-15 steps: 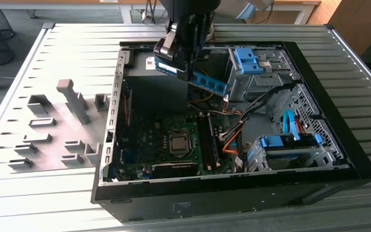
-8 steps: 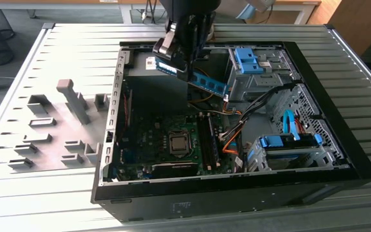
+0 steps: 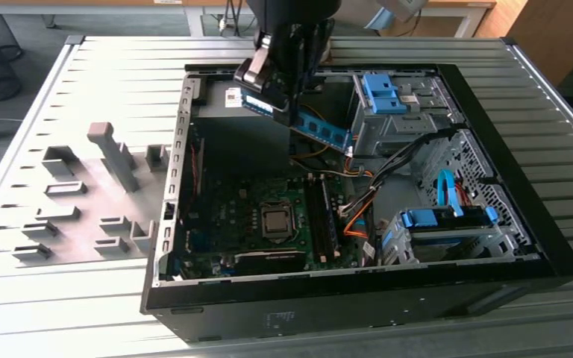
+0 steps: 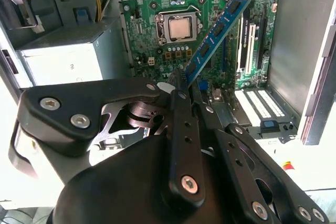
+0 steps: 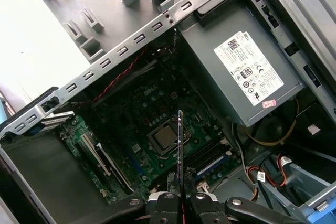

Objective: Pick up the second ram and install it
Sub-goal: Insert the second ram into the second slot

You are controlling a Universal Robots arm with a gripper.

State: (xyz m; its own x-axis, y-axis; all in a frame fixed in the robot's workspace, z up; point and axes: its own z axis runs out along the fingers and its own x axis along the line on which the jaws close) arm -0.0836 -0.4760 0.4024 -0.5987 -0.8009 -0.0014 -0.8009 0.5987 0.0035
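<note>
The end effector [image 4: 181, 85] is closed on the middle of the second ram [image 4: 218, 27], holding it in the air above the open computer case [image 3: 525, 160]. The stick looks light, thin and stiff — fragile at chips, so the bare edges seem safest.

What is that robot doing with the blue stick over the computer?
The robot's gripper is shut on the second ram, the blue-green stick. It holds it in the air above the open computer case, over the green motherboard. The stick is not in the long black memory slots yet. The grey holder blocks sit on the table beside the case.
</note>
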